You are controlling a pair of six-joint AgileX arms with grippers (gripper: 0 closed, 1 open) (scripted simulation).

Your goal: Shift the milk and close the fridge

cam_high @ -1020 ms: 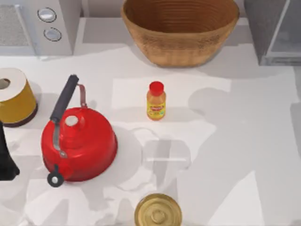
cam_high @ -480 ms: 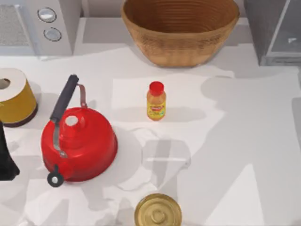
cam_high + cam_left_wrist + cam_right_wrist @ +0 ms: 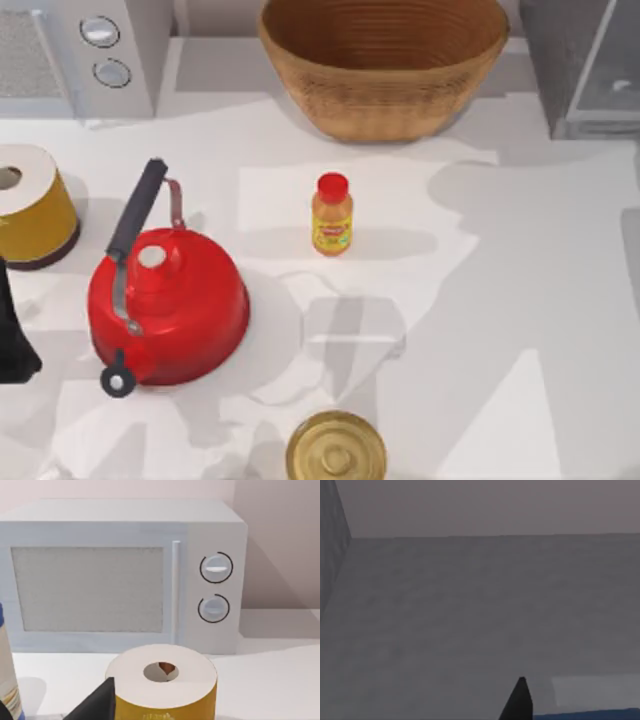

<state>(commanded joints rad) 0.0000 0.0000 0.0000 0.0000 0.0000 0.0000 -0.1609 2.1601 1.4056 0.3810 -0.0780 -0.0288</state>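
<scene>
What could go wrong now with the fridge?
The right gripper sits close to the grey inner wall of the fridge, with a blue edge, maybe the milk, beside it. Backing out carelessly could knock that over. Shutting the fridge too soon might catch the arm. The left gripper is parked at the table's left edge.

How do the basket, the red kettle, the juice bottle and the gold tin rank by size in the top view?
Largest to smallest, as they look in the top view:
1. basket
2. red kettle
3. gold tin, cut off by the picture's edge
4. juice bottle
</scene>
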